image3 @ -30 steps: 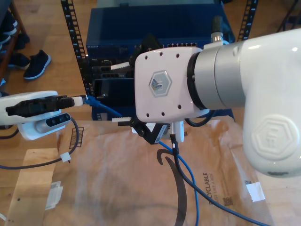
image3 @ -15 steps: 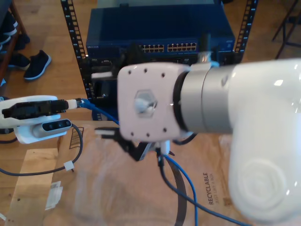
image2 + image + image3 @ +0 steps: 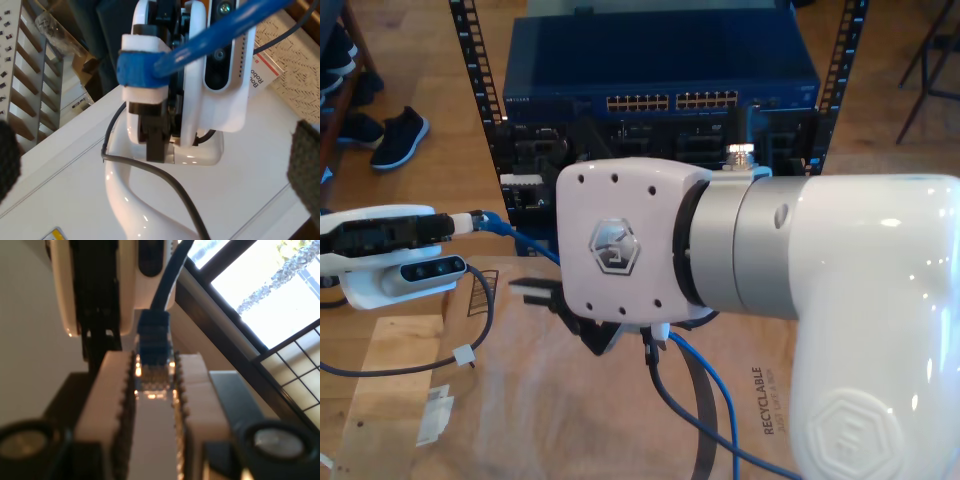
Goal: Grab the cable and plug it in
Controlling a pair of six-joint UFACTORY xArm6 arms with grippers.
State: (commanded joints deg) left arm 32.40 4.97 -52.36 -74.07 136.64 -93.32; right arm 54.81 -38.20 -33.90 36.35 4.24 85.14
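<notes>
Plug end of cable pinched in my first gripper; my second gripper is wide open.

Exterior view: big white arm (image 3: 840, 330) covers centre through 4 o'clock, with my second gripper (image 3: 565, 312) under it near centre. Its dark jaws are spread, nothing between them. Blue network switch (image 3: 660, 60) sits in the rack at 12 o'clock, port rows facing the camera. Brown paper (image 3: 550, 400) lies at 6 o'clock. My first gripper (image 3: 455, 224) is at 9 o'clock, white fingers (image 3: 117, 390) closed tight on the plug (image 3: 152, 340). The blue cable (image 3: 525, 240) runs from there towards 4 o'clock, under the big arm and over the paper. The plug tip is well apart from the switch ports.
</notes>
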